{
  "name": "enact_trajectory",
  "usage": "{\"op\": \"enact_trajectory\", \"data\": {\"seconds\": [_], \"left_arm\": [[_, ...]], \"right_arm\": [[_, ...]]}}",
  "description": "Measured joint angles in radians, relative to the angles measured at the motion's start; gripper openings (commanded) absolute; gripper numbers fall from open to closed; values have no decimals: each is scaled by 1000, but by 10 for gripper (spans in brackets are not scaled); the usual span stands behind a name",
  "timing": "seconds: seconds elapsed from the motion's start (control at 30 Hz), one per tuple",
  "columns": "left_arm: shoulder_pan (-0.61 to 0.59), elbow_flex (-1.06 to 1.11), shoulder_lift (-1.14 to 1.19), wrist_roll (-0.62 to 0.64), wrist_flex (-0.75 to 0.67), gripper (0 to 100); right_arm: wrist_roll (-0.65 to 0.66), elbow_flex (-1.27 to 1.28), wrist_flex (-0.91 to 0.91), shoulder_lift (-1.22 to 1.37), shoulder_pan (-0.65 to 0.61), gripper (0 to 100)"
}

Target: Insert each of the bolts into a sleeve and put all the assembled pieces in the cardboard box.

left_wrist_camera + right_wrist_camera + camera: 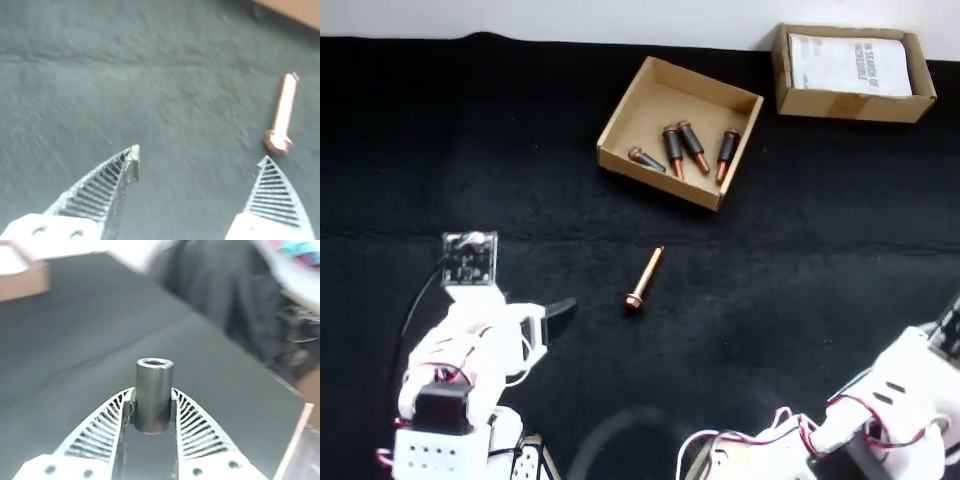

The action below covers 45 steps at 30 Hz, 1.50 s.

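At the table's (800, 260) front left, the left gripper (200, 152) is spread wide. At front right, the right gripper (152, 390) pinches a sleeve (155, 377). The bolt (282, 112) lies mid-table, nearest the left arm, head toward it, shank aimed at the box (625, 105).

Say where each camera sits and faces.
High view: overhead, facing down at the black cloth table; both white arms show.
Left wrist view: on that arm, facing the table past the open left gripper.
Right wrist view: on that arm, facing across the table past the right gripper, shut on a grey metal sleeve.
Shared: high and left wrist views show the loose copper bolt.
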Motion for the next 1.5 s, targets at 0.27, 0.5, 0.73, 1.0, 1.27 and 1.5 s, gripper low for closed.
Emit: {"op": "enact_trajectory", "data": {"seconds": [0.27,0.5,0.73,1.0,1.27,1.5], "left_arm": [[130,-528,629,48,172,361],[358,-921,1128,292,272,310],[531,-1114,1502,423,273,11],[542,-1318,1858,436,270,48],[549,-1548,2159,439,275,8],[549,-1679,2305,439,279,8]], "right_arm": [[60,304,-169,-183,183,8],[69,361,-178,-190,296,8],[69,374,-178,-190,373,8],[74,374,-178,-190,422,8],[106,377,-178,-190,422,8],[106,377,-178,-190,422,8]]}}
